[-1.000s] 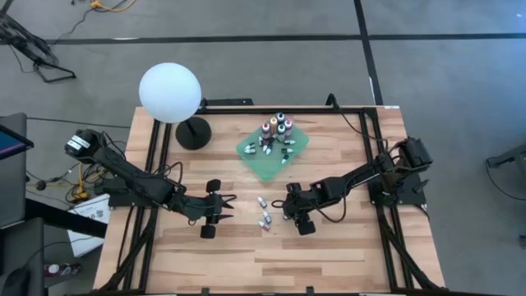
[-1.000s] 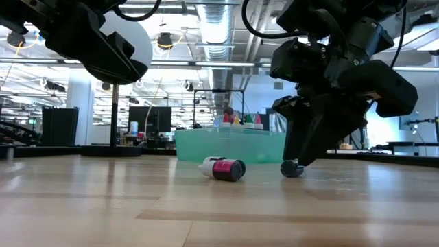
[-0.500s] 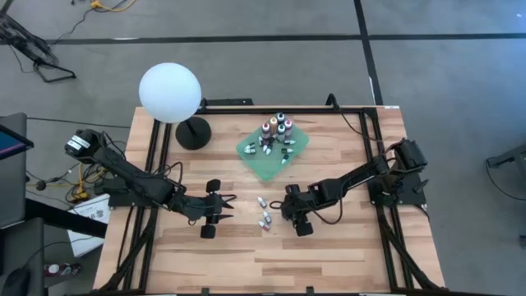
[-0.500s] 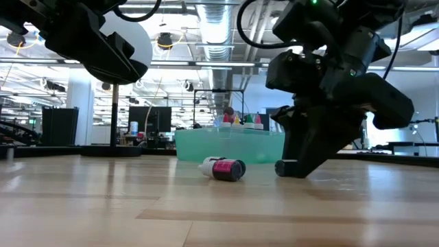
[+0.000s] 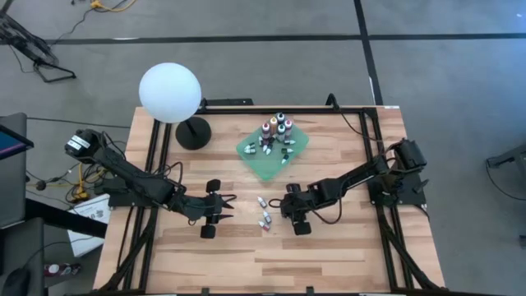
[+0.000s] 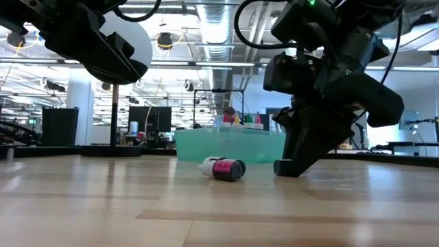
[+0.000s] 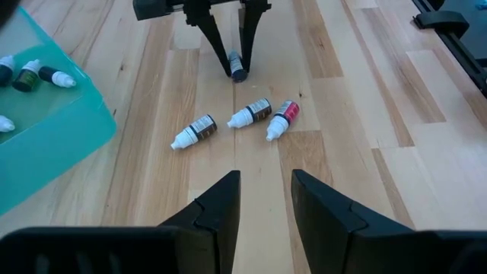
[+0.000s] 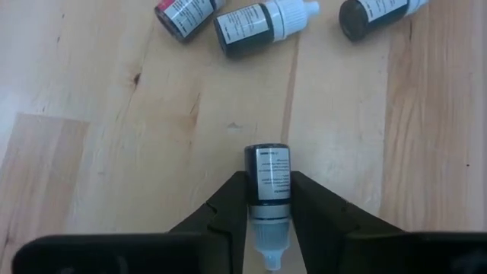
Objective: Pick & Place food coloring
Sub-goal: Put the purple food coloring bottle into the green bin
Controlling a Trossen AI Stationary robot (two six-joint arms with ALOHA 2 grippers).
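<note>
Three small dropper bottles [image 7: 251,114] with white caps lie on their sides on the wood between the two grippers, showing also in the high view [image 5: 264,214]. Of these bottles, the low view shows a pink one [image 6: 223,168]. Several more bottles stand or lie in a green tray [image 5: 274,148]. My right gripper [image 8: 268,186] is shut on one dark bottle just right of the lying three [image 5: 285,210]. My left gripper [image 7: 264,205] is open and hangs above the table left of them [image 5: 223,209], touching nothing. My right gripper pinches a dark dropper bottle by its labelled body [image 8: 268,171] between the two fingers [image 8: 232,202]. The fingers come down from above on a slant. The white cap [image 8: 269,247] points back toward the wrist. The bottle's bottom end [image 7: 238,74] is at the tabletop; whether it touches, I cannot tell.
A white globe lamp [image 5: 169,93] on a black round base [image 5: 193,133] stands at the far left of the table. Black frame rails [image 5: 378,189] run along the table's sides. Bare wood [image 5: 271,263] lies toward the near edge.
My right gripper has come down slightly and closed on the dark bottle. The lying bottles and my left gripper have stayed where they were.
</note>
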